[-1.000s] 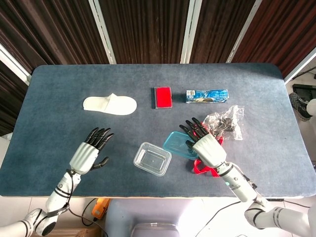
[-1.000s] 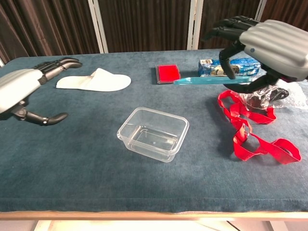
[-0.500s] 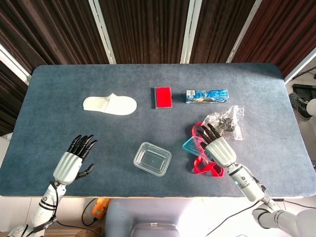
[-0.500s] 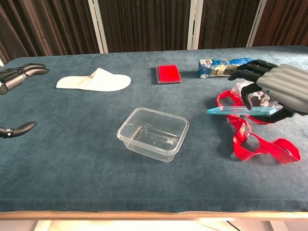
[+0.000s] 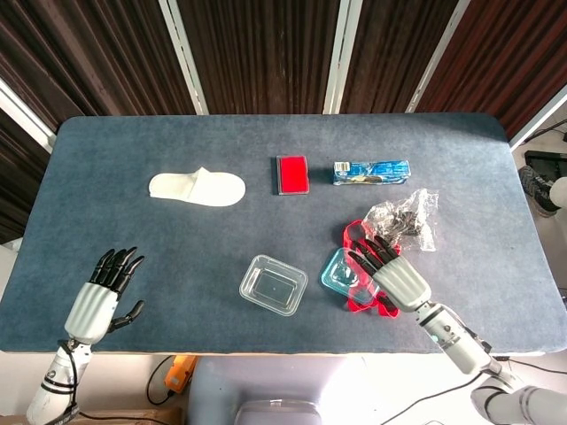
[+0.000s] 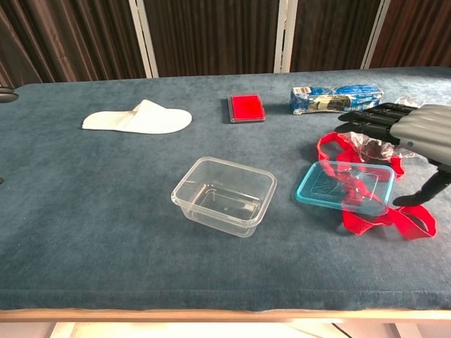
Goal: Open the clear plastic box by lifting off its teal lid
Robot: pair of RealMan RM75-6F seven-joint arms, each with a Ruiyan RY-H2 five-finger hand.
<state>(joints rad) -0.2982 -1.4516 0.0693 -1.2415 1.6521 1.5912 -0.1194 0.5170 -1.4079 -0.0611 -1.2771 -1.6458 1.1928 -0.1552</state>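
Sitting lidless: box open, teal lid lying on red strap

Clear plastic box [image 6: 224, 195] is sitting open near the table's [image 5: 106, 142] front edge. Teal lid [image 6: 344, 187] is lying flat just right of it, overlapping the red strap [image 6: 380, 217]. Right hand [image 5: 396, 275] is hovering at the lid's right side, fingers spread, gripping nothing. Left hand [image 5: 99, 294] is hanging at the front-left edge, fingers apart and empty. White slipper [image 5: 197, 188], red case [image 5: 292, 174], blue packet [image 5: 371, 172] and crinkled bag [image 5: 406, 218] are lying farther back.

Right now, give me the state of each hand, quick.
Left hand: open, fingers spread, holding nothing.
Right hand: open above the teal lid, holding nothing.
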